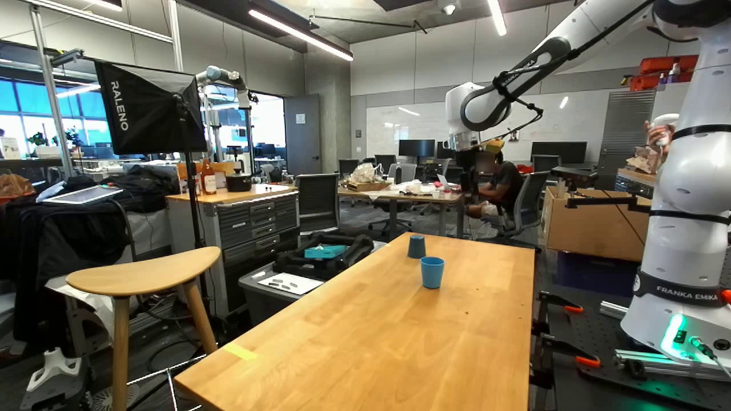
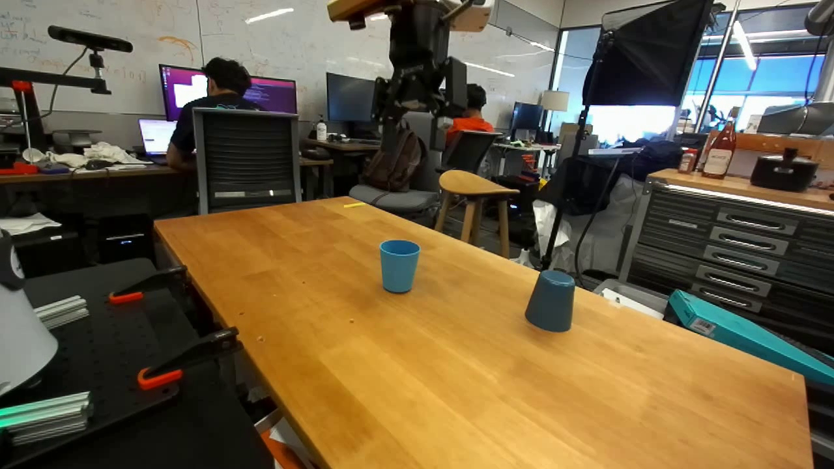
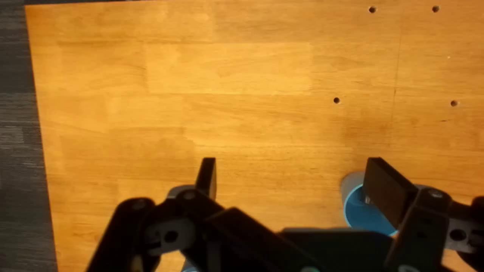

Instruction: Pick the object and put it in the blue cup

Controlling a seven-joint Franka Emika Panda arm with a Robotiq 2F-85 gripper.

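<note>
Blue cup (image 3: 365, 215), in wrist view, partly behind the gripper (image 3: 293, 172), jaws wide apart

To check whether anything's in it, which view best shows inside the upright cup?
The wrist view: it looks down into the upright cup, though a gripper finger hides part, so I cannot tell if anything is inside. Both exterior views show the cup unobstructed from the side, with little of its inner wall.

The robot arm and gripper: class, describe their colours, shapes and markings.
The arm is white and rounded, with black straps, a dark cable and white FRANKA EMIKA lettering low down. The gripper is mostly black, with grey parts and flat, blocky fingertips.
</note>
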